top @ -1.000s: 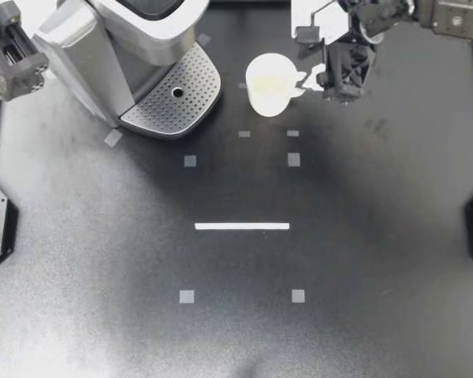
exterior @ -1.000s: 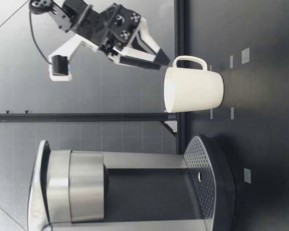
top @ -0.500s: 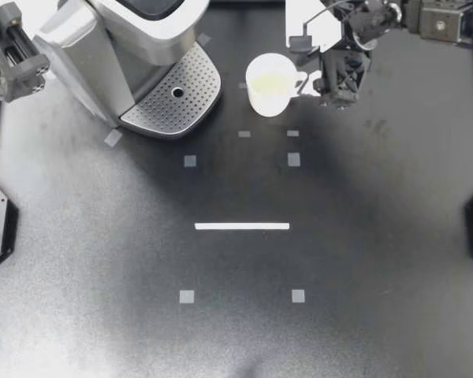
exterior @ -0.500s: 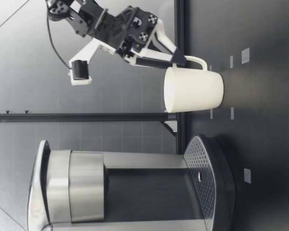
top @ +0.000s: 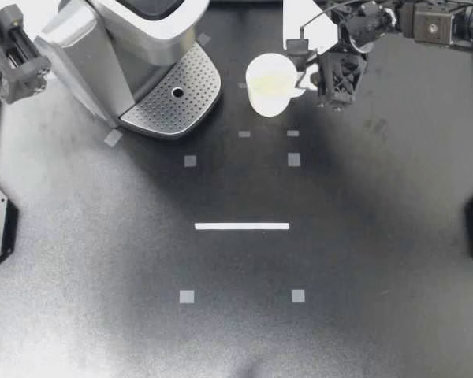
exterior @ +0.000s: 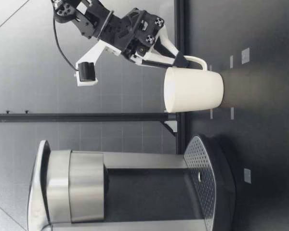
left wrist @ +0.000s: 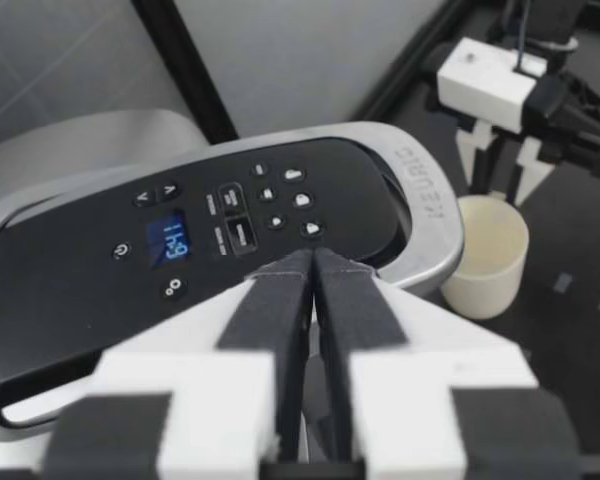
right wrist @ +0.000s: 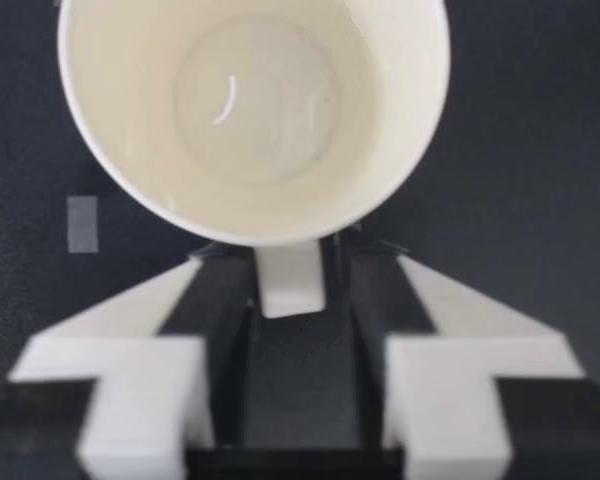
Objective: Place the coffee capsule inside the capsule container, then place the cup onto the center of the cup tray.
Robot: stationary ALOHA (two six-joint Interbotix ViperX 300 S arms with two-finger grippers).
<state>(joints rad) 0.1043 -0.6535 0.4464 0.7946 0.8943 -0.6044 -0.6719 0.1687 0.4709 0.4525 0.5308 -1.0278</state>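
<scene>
Top: straight down on the bench.
Low: bench height, looking across.
Left wrist: above the coffee machine.
Right wrist: close over the cup.
Shared: cup, all views.

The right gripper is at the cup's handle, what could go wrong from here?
The handle sits loose between my right gripper's open fingers; closing off-centre could twist or shove the cup. Held only by that thin handle, the cup may tilt when lifted. The cup tray lies under the coffee machine's overhanging head, so the cup could bump it going in.
</scene>
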